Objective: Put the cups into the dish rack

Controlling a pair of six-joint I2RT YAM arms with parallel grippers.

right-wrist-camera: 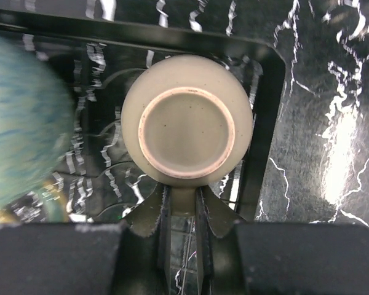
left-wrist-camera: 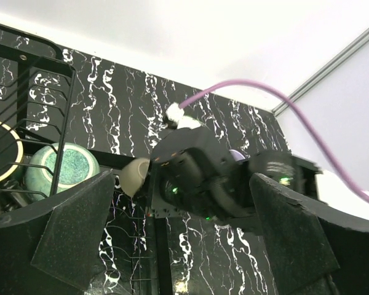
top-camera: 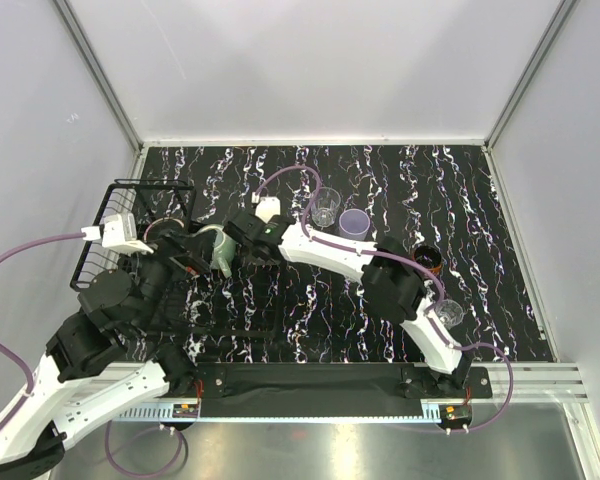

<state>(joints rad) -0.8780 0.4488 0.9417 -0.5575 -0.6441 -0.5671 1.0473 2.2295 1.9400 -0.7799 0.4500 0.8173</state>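
My right gripper (right-wrist-camera: 183, 203) is shut on the handle of an olive-beige mug (right-wrist-camera: 186, 132). The mug is upside down, base toward the camera, over the flat tray end of the black wire dish rack (right-wrist-camera: 265, 117). In the top view that mug (top-camera: 223, 256) hangs beside the rack's raised basket (top-camera: 148, 186). A teal mug (left-wrist-camera: 61, 166) lies in the rack, with a gold-rimmed dark mug (left-wrist-camera: 1, 153) left of it. My left gripper (left-wrist-camera: 184, 246) stands open and empty just left of the right gripper, high over the rack.
On the marbled table (top-camera: 310, 310) to the right stand a clear glass (top-camera: 325, 208), a lavender cup (top-camera: 354, 223), a dark copper-rimmed mug (top-camera: 427, 258) and another clear glass (top-camera: 449, 314). The right arm stretches across the table's middle. White walls enclose it.
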